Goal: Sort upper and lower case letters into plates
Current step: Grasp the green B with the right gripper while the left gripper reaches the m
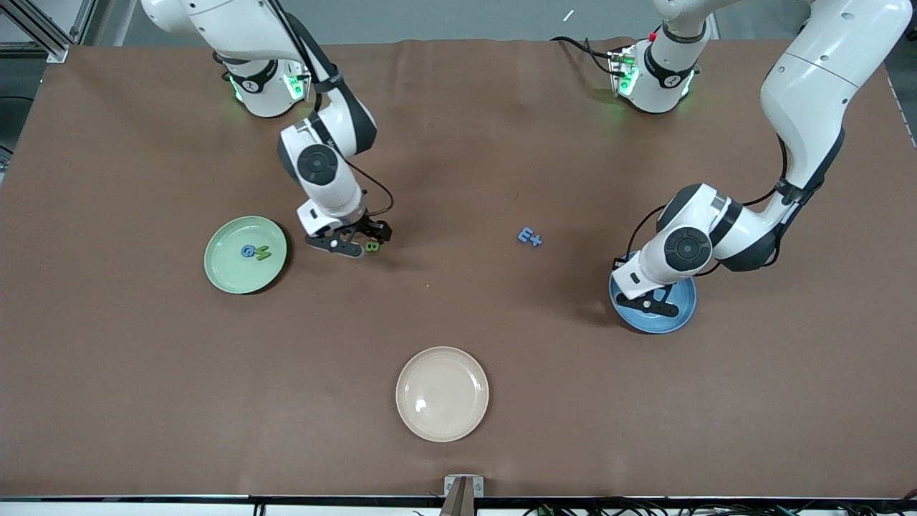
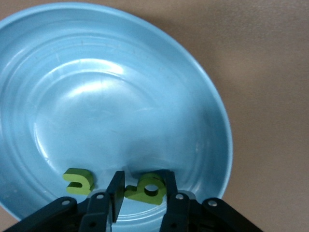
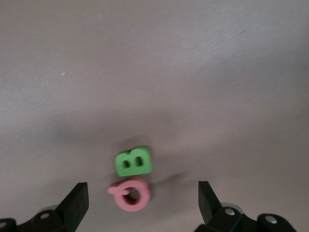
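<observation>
Front view, left pincer (image 1: pixel 658 304) hiding blue plate's (image 1: pixel 680 319) letters

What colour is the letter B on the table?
Green; the letter B shows best in the right wrist view.

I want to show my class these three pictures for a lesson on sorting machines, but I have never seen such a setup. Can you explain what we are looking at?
Two white robot arms stand at a brown table. The large picture looks down from across the table; the other two come from cameras on each arm's wrist.

The left gripper, over the blue plate, is letting go of a green letter; another green letter lies in that plate.

The right gripper is open, low over a green B and a pink letter that lie touching on the table.

The mint green plate holds two letters. Two blue letters lie on the table between the arms. A cream-white plate sits nearest the front camera.
</observation>
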`<state>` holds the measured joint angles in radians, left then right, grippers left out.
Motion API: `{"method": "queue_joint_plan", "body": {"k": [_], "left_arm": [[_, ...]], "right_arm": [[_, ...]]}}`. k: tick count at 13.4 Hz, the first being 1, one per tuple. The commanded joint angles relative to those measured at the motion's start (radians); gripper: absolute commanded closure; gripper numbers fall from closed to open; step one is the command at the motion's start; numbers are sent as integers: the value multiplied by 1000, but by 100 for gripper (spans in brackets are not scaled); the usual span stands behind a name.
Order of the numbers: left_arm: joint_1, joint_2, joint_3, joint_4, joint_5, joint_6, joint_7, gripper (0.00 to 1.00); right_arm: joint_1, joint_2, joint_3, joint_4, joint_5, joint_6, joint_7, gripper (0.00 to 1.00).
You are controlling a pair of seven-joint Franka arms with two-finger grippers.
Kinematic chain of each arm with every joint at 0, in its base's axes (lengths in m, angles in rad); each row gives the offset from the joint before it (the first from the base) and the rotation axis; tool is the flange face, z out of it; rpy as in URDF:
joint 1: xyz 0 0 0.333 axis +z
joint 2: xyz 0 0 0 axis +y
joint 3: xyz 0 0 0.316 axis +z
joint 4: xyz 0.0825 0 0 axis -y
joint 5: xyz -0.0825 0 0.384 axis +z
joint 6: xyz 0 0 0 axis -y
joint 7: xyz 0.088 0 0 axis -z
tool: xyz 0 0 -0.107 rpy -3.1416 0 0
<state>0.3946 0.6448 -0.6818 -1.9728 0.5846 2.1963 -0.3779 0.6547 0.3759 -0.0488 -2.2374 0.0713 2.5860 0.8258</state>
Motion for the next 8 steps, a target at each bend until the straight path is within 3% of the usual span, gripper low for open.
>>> {"method": "queue_joint_plan", "body": {"k": [1,2,3,6,8], "left_arm": [[21,-22,-18,-12,20,8,5,17],[21,-37,-21,-6,18,0,5,5],[21,-57,-39,-2,6,-12,-1,0],[30,-74,-155,81,-64,-174,-51,0],[21,-71,-217,135,-104,-262,-209,0]], "right_arm": [[17,34,-8,19,5,43,36,8],[25,49,-9,19,5,57,36,13],[25,50,-9,19,4,69,35,14],[13,52,-9,21,-2,71,19,15],[11,60,-9,21,-7,77,19,15]]}}
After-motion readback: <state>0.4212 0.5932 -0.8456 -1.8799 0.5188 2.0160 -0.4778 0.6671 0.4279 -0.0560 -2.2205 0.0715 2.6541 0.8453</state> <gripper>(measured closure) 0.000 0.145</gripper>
